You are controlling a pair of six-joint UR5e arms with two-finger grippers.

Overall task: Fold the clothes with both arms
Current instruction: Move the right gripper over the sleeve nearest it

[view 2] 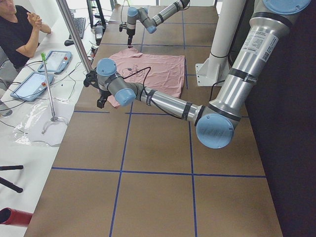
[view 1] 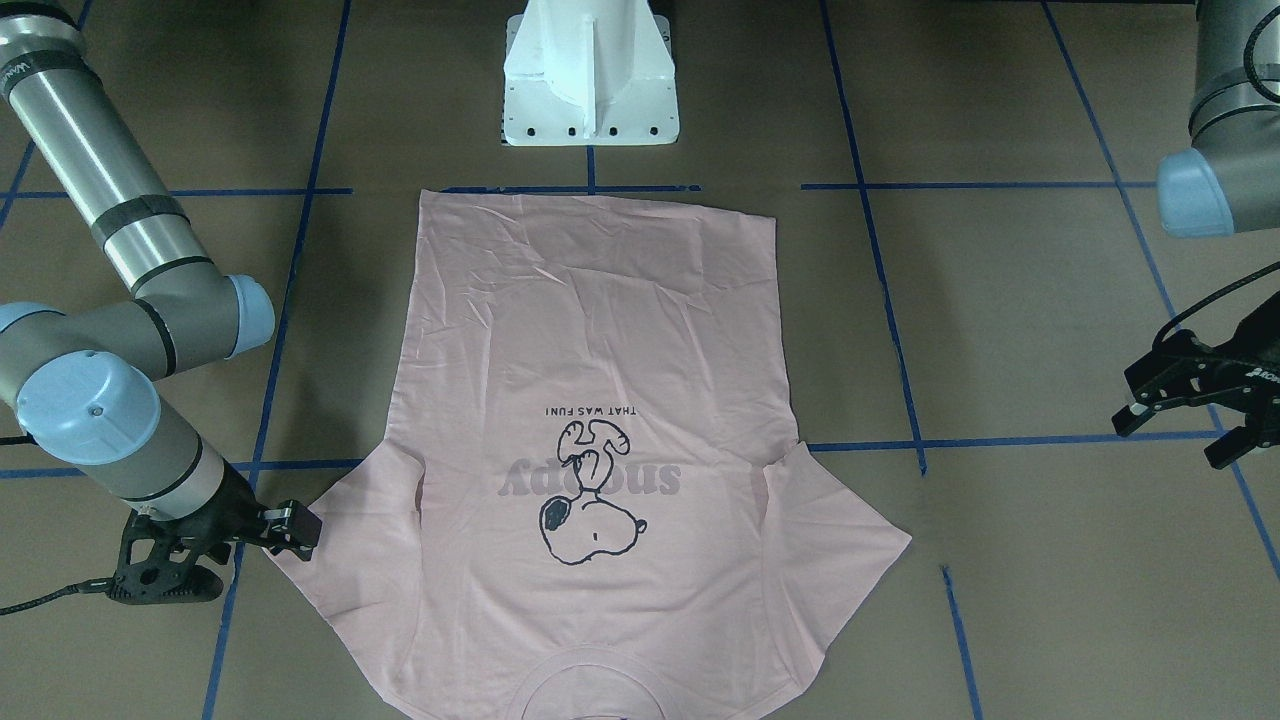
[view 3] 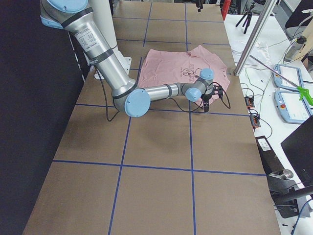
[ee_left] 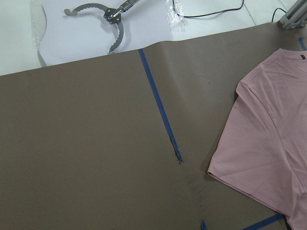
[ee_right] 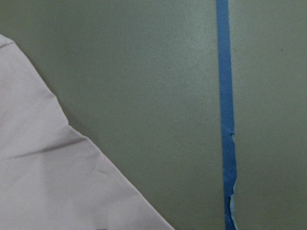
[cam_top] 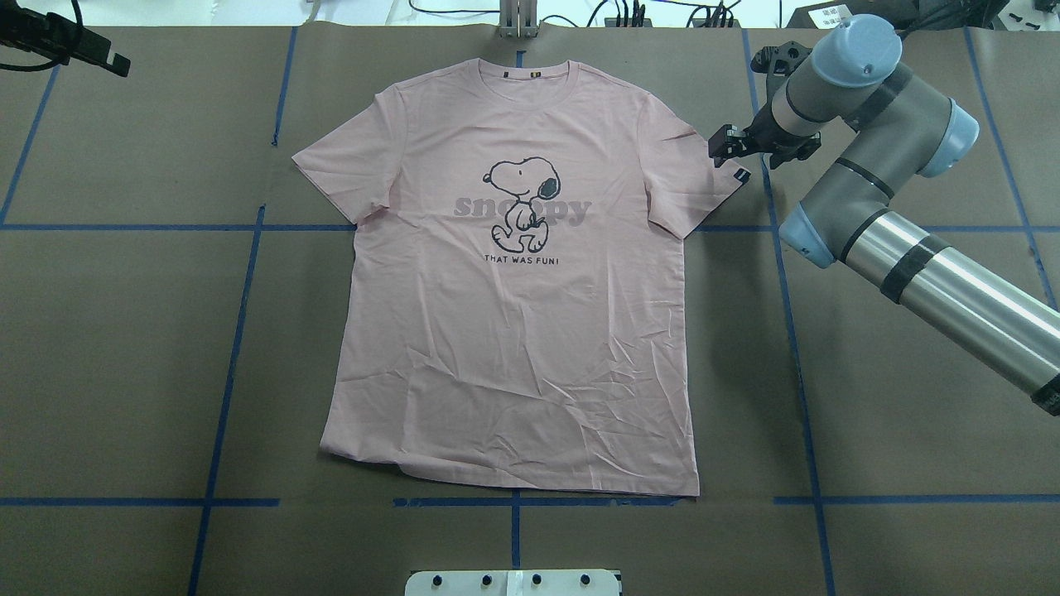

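Observation:
The pale pink T-shirt (cam_top: pixel 513 331) lies flat and print-up, collar at the far edge, hem toward the robot's base. It also shows in the front view (view 1: pixel 590 420). My right gripper (cam_top: pixel 725 147) hangs low at the outer edge of the sleeve with the black tag (cam_top: pixel 741 175). It looks open and holds nothing, and in the front view (view 1: pixel 292 527) its tip is at the sleeve's edge. The right wrist view shows that sleeve (ee_right: pixel 57 182) lying flat. My left gripper (view 1: pixel 1180 432) is open and empty, well clear of the other sleeve (view 1: pixel 835 540).
Brown paper with blue tape lines (cam_top: pixel 232 348) covers the table. The white pedestal base (view 1: pixel 590 75) stands at the hem side. A metal tool (ee_left: pixel 108 21) lies on the white bench beyond the table. An operator (view 2: pixel 19 29) sits at the far side.

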